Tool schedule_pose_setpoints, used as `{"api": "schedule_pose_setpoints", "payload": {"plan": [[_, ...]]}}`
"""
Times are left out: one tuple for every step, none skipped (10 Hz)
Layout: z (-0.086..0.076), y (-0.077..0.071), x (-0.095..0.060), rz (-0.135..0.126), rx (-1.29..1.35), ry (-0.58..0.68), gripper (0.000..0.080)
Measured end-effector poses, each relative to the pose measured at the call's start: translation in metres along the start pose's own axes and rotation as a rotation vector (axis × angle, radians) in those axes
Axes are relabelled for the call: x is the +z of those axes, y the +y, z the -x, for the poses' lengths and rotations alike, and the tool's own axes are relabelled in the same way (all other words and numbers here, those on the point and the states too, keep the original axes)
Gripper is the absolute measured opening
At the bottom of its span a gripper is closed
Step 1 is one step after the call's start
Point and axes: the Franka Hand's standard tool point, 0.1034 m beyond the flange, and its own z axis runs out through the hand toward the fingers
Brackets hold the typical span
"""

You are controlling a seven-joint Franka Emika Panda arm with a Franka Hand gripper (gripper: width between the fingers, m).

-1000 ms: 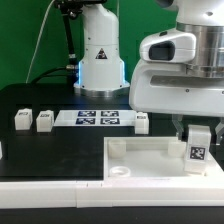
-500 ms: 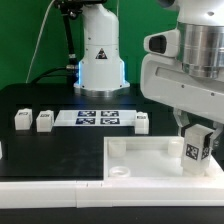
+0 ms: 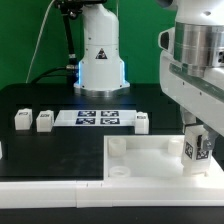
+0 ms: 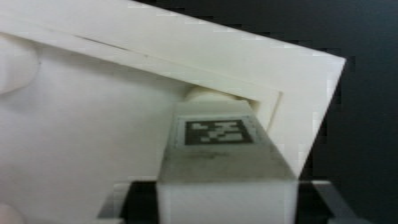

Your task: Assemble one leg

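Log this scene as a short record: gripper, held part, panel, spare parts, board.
gripper: shut on the leg
leg: held about upright, tag facing the exterior camera, at the panel corner on the exterior view's right
panel: lying flat, rim up
socket: the leg's end is at it; whether it is seated cannot be told
loose legs: two on the exterior view's left of the marker board, one on its right
marker board: flat, behind the panel

Black table: panel, marker board, legs
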Motion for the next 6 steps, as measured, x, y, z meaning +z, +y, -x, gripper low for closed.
{"api": "schedule_pose_setpoints", "payload": {"plan": [[0.0002, -0.0001, 0.0, 0.0, -0.043, 0.0, 0.029], [0.0007, -0.0002, -0.0001, 0.0, -0.041, -0.001, 0.0489], [0.0018, -0.0008, -0.0006, -0.002, -0.065, -0.001, 0.0596], [0.0022, -0.001, -0.0009, -0.001, -0.213, 0.004, 0.0596], [0.0039, -0.0012, -0.0008, -0.001, -0.313, 0.004, 0.0639], [0.0048, -0.0013, -0.0009, -0.001, -0.431, 0.003, 0.0646]]}}
